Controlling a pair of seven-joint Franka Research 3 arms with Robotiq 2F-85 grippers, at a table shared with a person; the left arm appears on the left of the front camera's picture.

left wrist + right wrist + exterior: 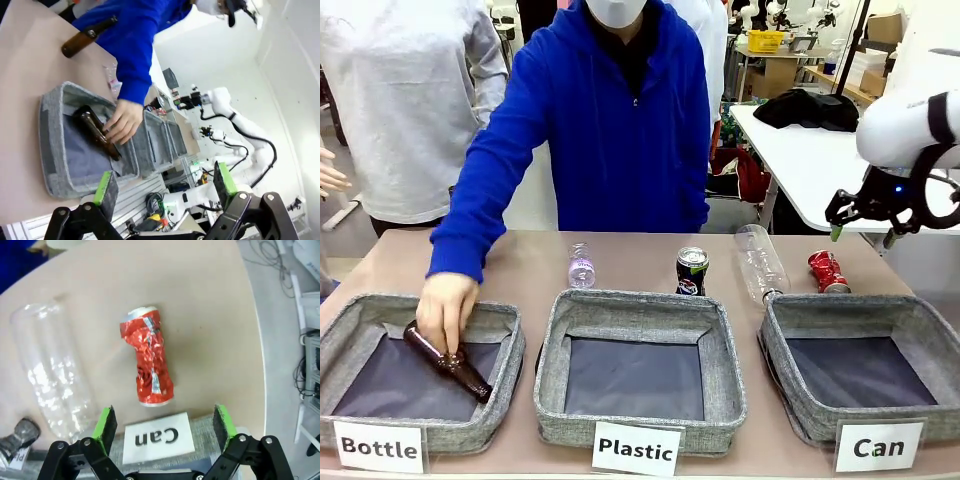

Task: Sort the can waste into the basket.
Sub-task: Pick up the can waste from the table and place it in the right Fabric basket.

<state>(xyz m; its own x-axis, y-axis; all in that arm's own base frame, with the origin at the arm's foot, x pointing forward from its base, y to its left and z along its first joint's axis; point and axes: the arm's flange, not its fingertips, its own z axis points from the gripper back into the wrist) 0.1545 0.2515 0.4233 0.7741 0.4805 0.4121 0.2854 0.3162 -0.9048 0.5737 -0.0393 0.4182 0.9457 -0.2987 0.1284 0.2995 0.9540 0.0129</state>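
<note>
Currently the right tool (863,235) is hovering above the red can (147,362) with its jaws apart and empty; this appears to be the approach step. The next move is calling for a descent straddling the crushed, crumpled body. The can is lying sideways on the surface (530,265), just behind the basket (775,330) labelled "Can". The black can (692,271) is standing upright, well apart.

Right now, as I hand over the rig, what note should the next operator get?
Right gripper: jaws open, empty, raised near the red can.
Left gripper: jaws open, empty.
Red can lies crushed behind the Can basket; black can stands behind the Plastic basket.
Person's hand holds a brown bottle in the Bottle basket.
Done: no can in the basket.
Left: both cans.
</note>
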